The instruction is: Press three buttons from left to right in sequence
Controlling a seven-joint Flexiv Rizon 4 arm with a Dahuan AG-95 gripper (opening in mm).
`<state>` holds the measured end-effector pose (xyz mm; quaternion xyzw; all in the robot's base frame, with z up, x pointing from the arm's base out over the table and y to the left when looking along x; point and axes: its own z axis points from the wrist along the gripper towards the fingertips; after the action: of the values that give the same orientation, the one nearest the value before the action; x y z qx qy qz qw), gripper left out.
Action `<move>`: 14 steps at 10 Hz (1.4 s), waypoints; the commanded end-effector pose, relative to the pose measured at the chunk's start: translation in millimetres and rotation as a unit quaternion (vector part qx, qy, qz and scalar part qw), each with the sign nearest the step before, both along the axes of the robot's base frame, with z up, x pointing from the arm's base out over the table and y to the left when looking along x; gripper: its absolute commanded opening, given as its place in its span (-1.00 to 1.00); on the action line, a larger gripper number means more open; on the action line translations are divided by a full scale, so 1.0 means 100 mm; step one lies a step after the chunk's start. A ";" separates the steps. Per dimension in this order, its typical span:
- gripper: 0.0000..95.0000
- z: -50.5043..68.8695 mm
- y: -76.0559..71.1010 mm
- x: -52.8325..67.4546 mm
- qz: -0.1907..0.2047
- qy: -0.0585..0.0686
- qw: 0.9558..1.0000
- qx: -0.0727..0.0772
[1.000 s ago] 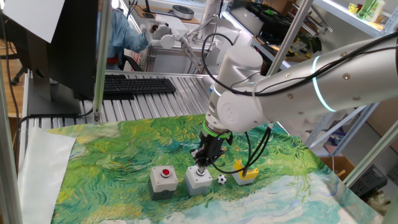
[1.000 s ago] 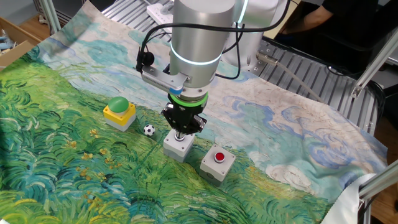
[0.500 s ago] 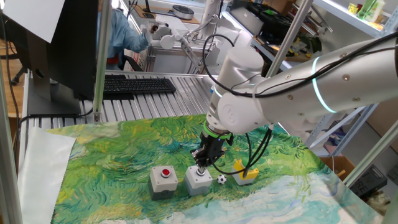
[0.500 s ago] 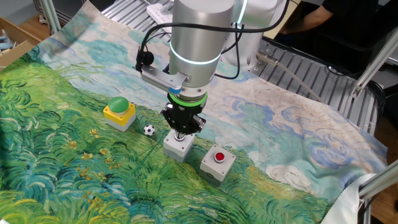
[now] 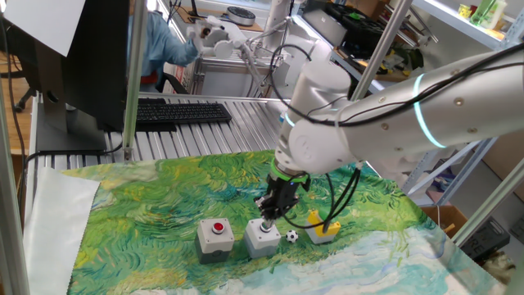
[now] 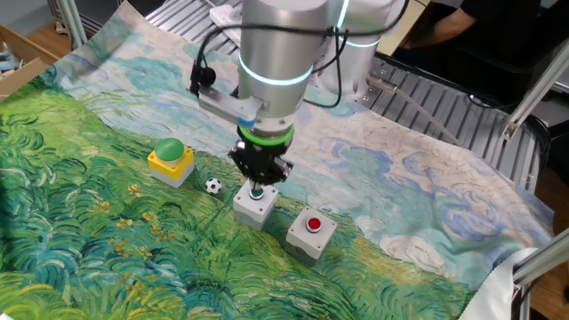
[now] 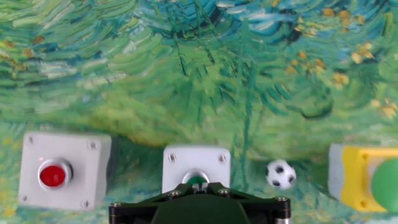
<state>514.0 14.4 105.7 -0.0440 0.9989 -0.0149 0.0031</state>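
Observation:
Three button boxes stand in a row on the painted cloth. In the hand view, the grey box with the red button (image 7: 62,171) is on the left. The grey box with the green button (image 7: 196,163) is in the middle, and the yellow box with the green button (image 7: 364,180) is on the right. My gripper (image 7: 199,186) is shut, with its fingertips together. It hangs just above the middle box's green button (image 6: 257,192). One fixed view shows the gripper (image 5: 269,213) over the middle box (image 5: 262,238), between the red-button box (image 5: 214,238) and the yellow box (image 5: 323,231).
A tiny soccer-patterned ball (image 7: 280,174) lies between the middle box and the yellow box (image 6: 171,160). It also shows in both fixed views (image 5: 292,236). A keyboard (image 5: 182,113) lies on the metal rollers behind the cloth. A person sits at the back left.
The gripper has lifted slightly off the middle box's green button. That button now shows below the fingertips. The boxes and the ball have not moved.

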 end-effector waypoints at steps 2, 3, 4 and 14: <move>-1.00 0.30 -0.02 -0.08 0.002 0.001 1.000 0.000; -1.00 0.30 -0.01 -0.08 0.003 0.001 1.000 0.000; -1.00 0.32 0.04 -0.10 0.000 0.001 1.000 0.003; -1.00 0.54 0.72 -0.14 -0.020 0.015 1.000 0.009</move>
<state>500.4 87.0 158.6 -0.0238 0.9996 -0.0060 -0.0110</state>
